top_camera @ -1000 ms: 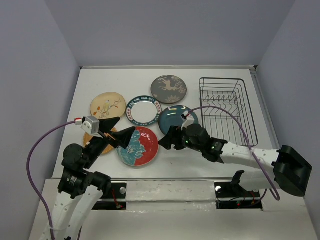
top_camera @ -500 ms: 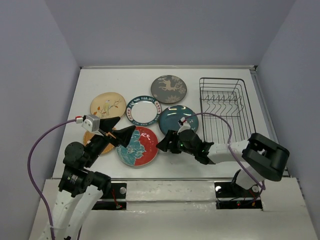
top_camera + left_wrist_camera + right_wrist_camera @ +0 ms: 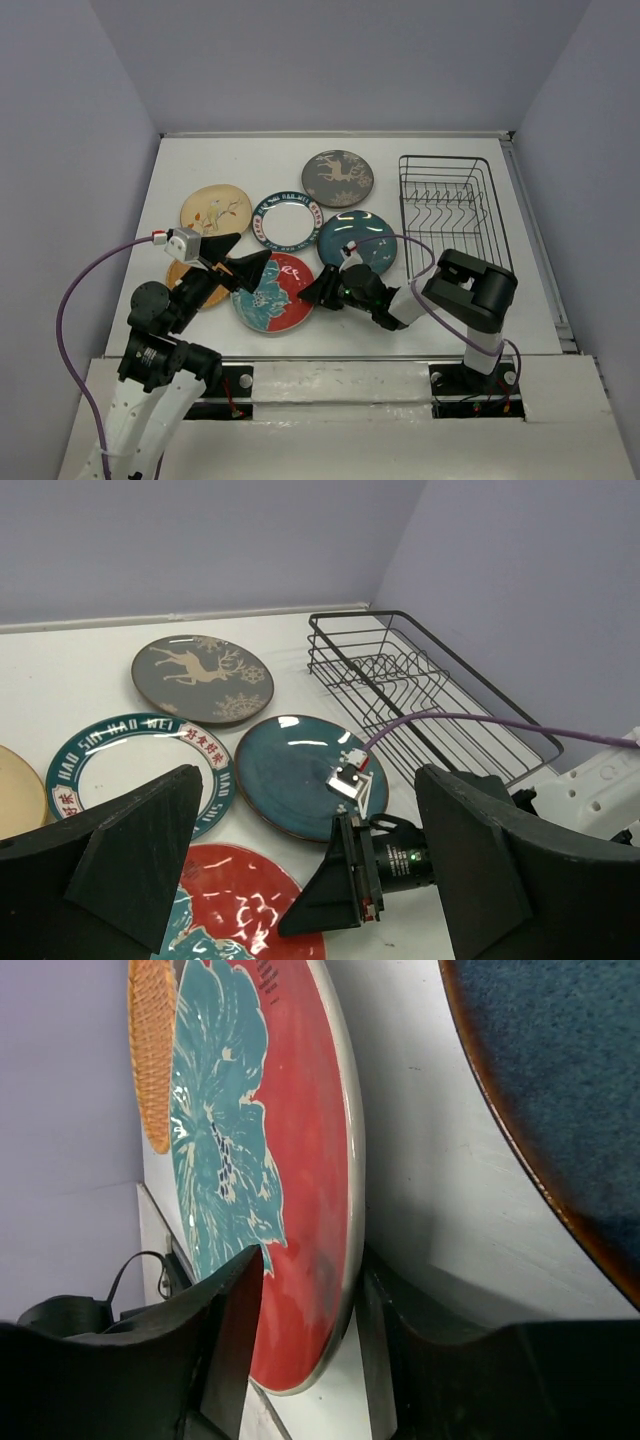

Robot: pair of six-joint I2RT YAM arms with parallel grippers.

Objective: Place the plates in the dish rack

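Right pincer (image 3: 308, 1260) at the near-right rim of the red plate (image 3: 272, 295): one finger lies over the flowered face and the other is tucked under the rim against the counter (image 3: 200, 170). The jaws bracket the rim closely. Whether they already bite cannot be told.

The red plate lies flat on the counter, and the orange plate (image 3: 150, 1050) shows at its far-left edge; whether the two overlap cannot be told. The glossy teal-blue plate (image 3: 357, 238) sits just to the right of the red plate and beyond it, close to the right wrist. The left pincer (image 3: 243, 254) hangs spread wide and empty over the red plate's left edge. The dish rack (image 3: 447, 158) stands well to the right of the red plate and holds no plate.

Likely hazards:
- **Slip:** the hold takes only a narrow strip of glazed rim, so the plate may pivot or slide out as it is lifted.
- **Collision:** the rising left edge of the red plate could strike the left pincer above it.
- **Scrape:** the red plate's far edge could drag the orange plate along, if the two do touch.
- **Knock:** a swing toward the rack passes over the teal-blue plate, which a low-carried plate could clip.
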